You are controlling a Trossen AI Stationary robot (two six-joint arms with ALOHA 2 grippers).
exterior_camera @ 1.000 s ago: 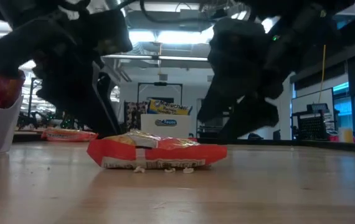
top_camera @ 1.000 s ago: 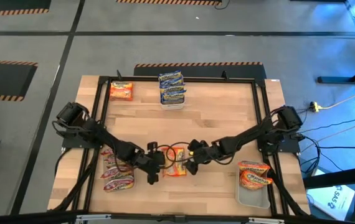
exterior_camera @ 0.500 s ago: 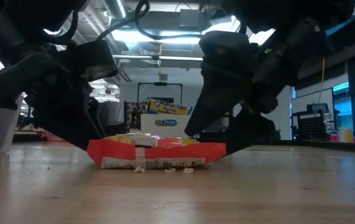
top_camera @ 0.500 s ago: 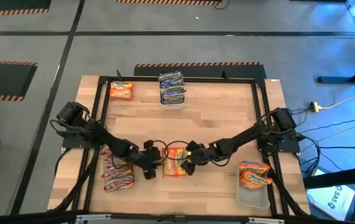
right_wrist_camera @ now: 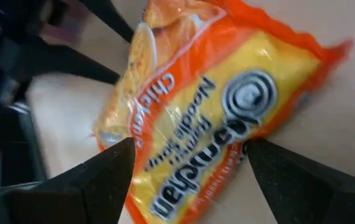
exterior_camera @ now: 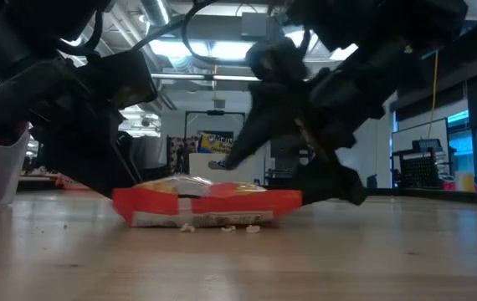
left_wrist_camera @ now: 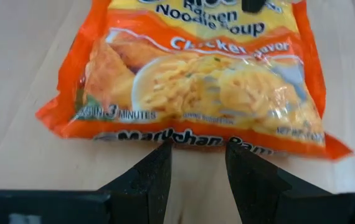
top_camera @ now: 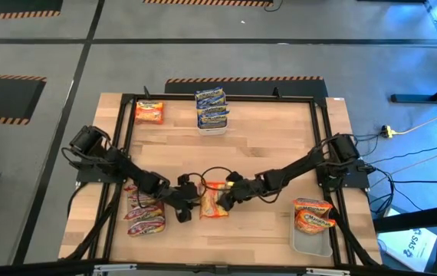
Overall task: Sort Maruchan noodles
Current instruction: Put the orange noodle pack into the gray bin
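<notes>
An orange Maruchan noodle packet (top_camera: 213, 200) lies flat on the table's near middle, between my two grippers. My left gripper (left_wrist_camera: 197, 152) is open, its tips at the packet's printed long edge (left_wrist_camera: 190, 138). My right gripper (right_wrist_camera: 187, 163) comes from the table's right and is open wide. One of its fingers (exterior_camera: 240, 150) stands over the packet (exterior_camera: 207, 206). The other (exterior_camera: 339, 186) is low beside the packet's right end. More noodle packets lie apart: red ones (top_camera: 143, 216) near left, an orange one (top_camera: 149, 113) far left, blue ones (top_camera: 211, 107) far middle. My left gripper has its fingertips (left_wrist_camera: 164, 155) right at the packet's long edge, slanting down from the table's left; I cannot tell whether they touch it. My right gripper straddles the packet's logo end (right_wrist_camera: 247, 99), slanting down from the right; I cannot tell whether either finger touches it.
A white tub (top_camera: 212, 127) at the far middle holds the blue packets. A clear tub (top_camera: 310, 239) at the near right holds two orange packets (top_camera: 313, 214). A black frame (top_camera: 218, 98) runs round the wooden table. Small crumbs (exterior_camera: 222, 227) lie before the packet.
Both grippers have come down toward the orange packet. My left one settled at its left edge and then kept still. My right one moved toward the table's left over the packet and rolled its wrist, so one finger now stands above the other.
</notes>
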